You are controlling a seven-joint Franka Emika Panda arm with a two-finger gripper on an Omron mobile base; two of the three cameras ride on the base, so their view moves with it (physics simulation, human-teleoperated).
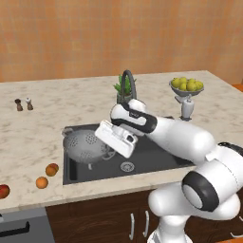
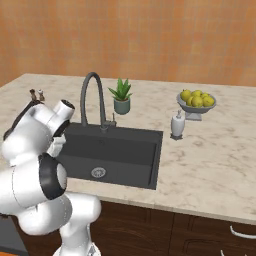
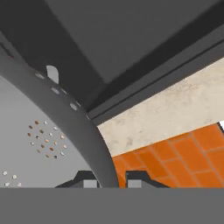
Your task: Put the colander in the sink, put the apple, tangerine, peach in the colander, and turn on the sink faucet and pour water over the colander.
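Note:
The silver colander (image 1: 87,144) is held tilted above the left part of the dark sink (image 1: 156,154). My gripper (image 1: 110,151) is shut on its right rim. In the hand view the colander's rim (image 3: 83,127) runs down between the two fingertips (image 3: 89,180). The peach (image 1: 51,169) and the tangerine (image 1: 42,182) lie on the counter left of the sink, and the apple (image 1: 3,191) is at the far left edge. The sink faucet (image 1: 127,83) arches behind the basin with no stream of water showing. From the right base view, my arm hides the left end of the sink (image 2: 127,150) beside the faucet (image 2: 92,97).
A bowl of yellow fruits (image 1: 187,85) and a soap dispenser (image 1: 186,109) stand right of the sink. A small potted plant (image 1: 118,88) is behind the faucet. Two shakers (image 1: 23,104) stand at the far left. The counter's front edge and the orange floor (image 3: 175,153) show past the colander.

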